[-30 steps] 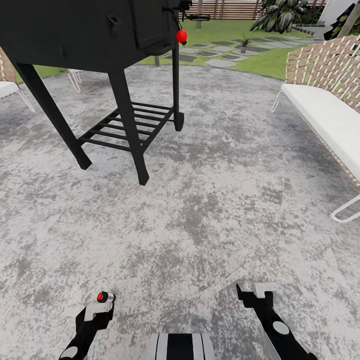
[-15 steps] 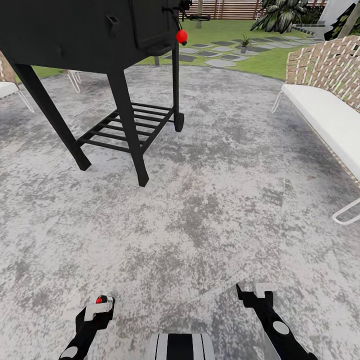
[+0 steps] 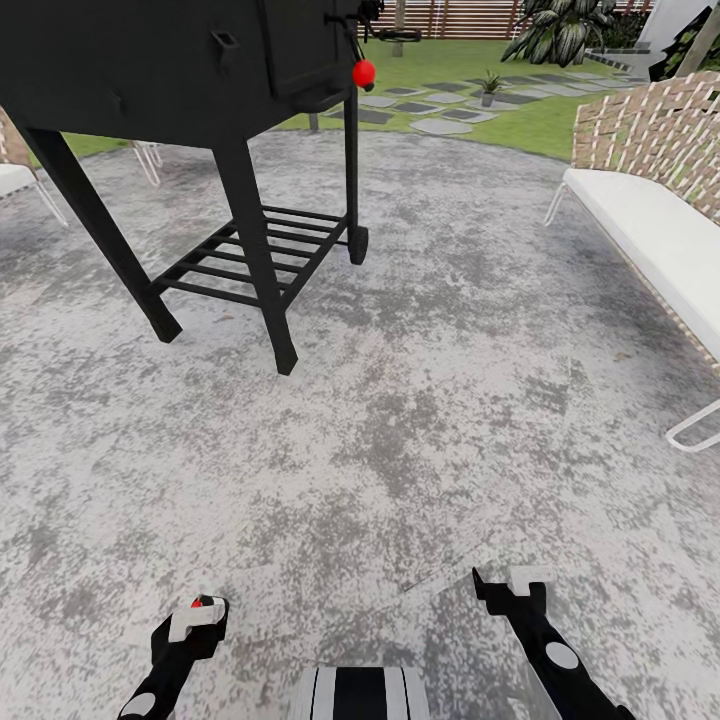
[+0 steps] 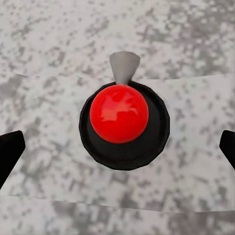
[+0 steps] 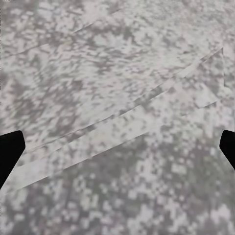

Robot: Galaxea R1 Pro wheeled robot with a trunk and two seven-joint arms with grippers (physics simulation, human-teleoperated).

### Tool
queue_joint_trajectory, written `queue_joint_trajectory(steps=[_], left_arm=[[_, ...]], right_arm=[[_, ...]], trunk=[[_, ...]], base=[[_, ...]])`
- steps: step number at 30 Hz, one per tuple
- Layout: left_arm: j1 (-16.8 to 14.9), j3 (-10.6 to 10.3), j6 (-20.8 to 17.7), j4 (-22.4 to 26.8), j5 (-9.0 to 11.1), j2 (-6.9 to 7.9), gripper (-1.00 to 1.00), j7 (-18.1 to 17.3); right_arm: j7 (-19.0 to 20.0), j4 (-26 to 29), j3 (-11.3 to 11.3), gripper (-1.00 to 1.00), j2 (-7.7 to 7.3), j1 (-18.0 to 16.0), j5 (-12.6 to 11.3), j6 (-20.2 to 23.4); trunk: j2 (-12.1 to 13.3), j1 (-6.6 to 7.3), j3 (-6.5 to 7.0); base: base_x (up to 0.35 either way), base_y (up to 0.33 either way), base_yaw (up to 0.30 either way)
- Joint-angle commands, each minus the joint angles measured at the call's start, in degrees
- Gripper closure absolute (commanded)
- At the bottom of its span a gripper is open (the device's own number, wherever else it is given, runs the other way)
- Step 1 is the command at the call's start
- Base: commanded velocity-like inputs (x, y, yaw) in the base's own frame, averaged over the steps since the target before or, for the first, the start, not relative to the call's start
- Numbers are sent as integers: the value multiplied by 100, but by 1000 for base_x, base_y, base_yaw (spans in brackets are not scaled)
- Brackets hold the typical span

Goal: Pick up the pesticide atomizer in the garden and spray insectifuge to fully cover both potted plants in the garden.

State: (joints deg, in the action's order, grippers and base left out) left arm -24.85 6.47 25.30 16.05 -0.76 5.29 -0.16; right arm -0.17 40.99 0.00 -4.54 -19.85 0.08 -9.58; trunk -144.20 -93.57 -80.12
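1. While both grippers hang low over the grey patio [image 3: 420, 420], the left gripper [image 3: 198, 612] and right gripper [image 3: 510, 585] have fingers spread, holding nothing.
2. One potted plant [image 3: 488, 86] sits far ahead among stepping stones [image 3: 440, 125], well apart from both.

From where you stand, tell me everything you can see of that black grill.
The grill stands upright on the grey paved patio, ahead and left in the head view. It looks like matte black metal: a boxy body cut off by the picture's top edge, straight splayed legs, and a slatted shelf low between them. A small wheel sits at the foot of the far right leg. A red ball hangs at the body's right corner. The legs and wheel touch the paving; nothing else touches it.
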Motion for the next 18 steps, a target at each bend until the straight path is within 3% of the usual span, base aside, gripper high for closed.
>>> queue_joint_trajectory(steps=[1,18], left_arm=[[-3,17,19,-5,-8,-1,-100,-2],[-3,17,19,3,-3,-2,-100,-2]], right_arm=[[-3,-3,0,-100,1,-2,1,-17],[-1,-3,0,-100,1,-2,1,-17]], trunk=[[-1,1,-3],[-1,1,-3]], base=[[0,0,0],[18,0,0]])
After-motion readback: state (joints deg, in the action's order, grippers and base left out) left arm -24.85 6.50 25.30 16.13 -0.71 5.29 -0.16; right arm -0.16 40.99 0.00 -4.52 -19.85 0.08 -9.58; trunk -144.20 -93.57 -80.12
